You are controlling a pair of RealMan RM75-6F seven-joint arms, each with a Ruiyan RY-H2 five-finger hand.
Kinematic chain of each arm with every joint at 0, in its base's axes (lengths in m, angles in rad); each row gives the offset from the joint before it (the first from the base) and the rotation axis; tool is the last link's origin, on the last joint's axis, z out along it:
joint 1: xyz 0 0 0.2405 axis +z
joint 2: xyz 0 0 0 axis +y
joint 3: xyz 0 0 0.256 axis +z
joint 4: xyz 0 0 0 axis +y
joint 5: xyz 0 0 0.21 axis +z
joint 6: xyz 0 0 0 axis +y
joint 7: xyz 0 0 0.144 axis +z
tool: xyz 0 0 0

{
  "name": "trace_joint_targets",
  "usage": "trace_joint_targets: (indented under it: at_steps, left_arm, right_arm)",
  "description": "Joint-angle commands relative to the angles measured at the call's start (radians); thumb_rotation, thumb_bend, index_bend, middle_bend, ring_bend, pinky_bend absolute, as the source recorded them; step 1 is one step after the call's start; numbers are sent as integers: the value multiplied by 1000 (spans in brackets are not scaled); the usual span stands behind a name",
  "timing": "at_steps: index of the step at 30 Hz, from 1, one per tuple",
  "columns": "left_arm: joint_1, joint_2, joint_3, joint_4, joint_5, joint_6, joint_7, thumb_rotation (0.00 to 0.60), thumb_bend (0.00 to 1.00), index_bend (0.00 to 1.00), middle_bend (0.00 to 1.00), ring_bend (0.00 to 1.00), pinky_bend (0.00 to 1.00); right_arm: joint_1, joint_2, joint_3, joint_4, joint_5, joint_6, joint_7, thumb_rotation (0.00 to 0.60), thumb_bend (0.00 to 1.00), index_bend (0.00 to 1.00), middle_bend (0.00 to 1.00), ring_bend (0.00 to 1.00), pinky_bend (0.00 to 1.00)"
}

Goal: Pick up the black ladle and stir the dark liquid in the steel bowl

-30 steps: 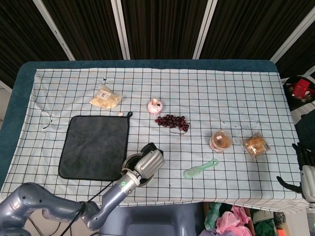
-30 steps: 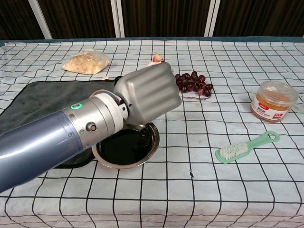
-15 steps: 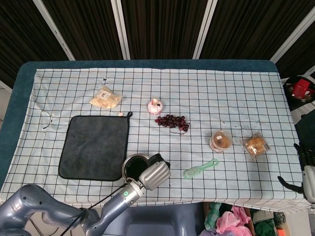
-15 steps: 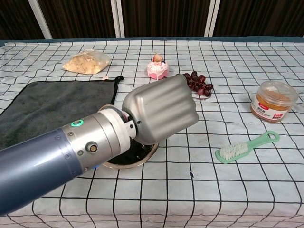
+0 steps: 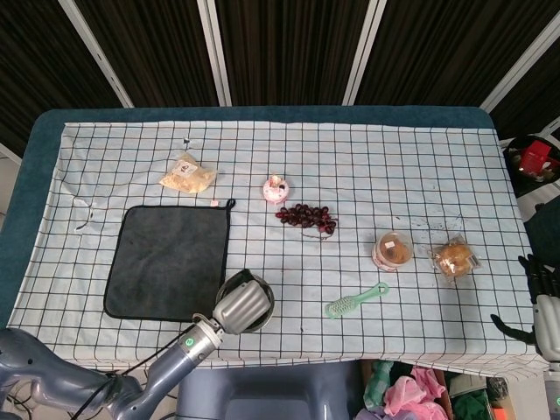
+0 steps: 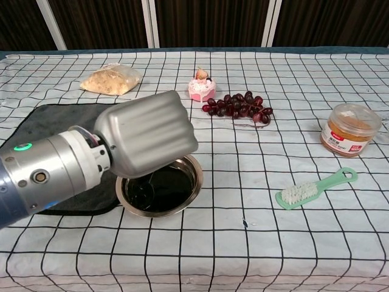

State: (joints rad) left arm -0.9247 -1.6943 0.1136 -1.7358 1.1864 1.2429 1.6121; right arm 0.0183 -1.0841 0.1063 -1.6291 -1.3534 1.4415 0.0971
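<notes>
The left robot hand [image 6: 148, 142] hung directly over the steel bowl [image 6: 182, 190] of dark liquid [image 6: 161, 191], its back hiding the fingers, so its grip could not be determined. A black ladle was faintly visible in the chest view. The right robot hand [image 5: 544, 302] stood well apart at the counter's [image 5: 420, 166] right edge, fingers apart and empty.

Table [image 5: 35, 140] with dark blue top, covered by white black-grid cloth [image 5: 420, 175]. On cloth: dark grey towel [image 5: 166, 258] at left; steel bowl [image 6: 188, 182] of dark liquid just beside towel's near right corner; bagged snack [image 5: 187, 173] beyond towel; pink cupcake [image 5: 276, 187], grapes [image 5: 306, 216] next to it; orange-filled jar [image 5: 393, 250]; wrapped bun [image 5: 455, 259]; green brush [image 5: 355, 301] near front edge
</notes>
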Motion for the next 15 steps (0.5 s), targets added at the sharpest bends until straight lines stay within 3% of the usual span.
trace_joint_targets:
  at_steps: [1, 9, 15]
  left_arm:
    - [5, 15, -9, 25, -14, -12, -18, 600, 505, 689, 898, 836, 831]
    - [-28, -20, -101, 152, -46, -76, -91, 600, 506, 689, 897, 836, 831]
    - [-51, -62, -131, 192, -34, -98, -106, 600, 506, 689, 898, 836, 832]
  right_arm:
    - [1, -2, -1, 1, 1, -2, -3, 600, 113, 28, 8, 61, 217]
    - [5, -6, -3, 2, 3, -11, -11, 600, 114, 28, 8, 61, 217]
    - [5, -7, -3, 2, 2, -12, -10, 600, 113, 28, 8, 61, 217]
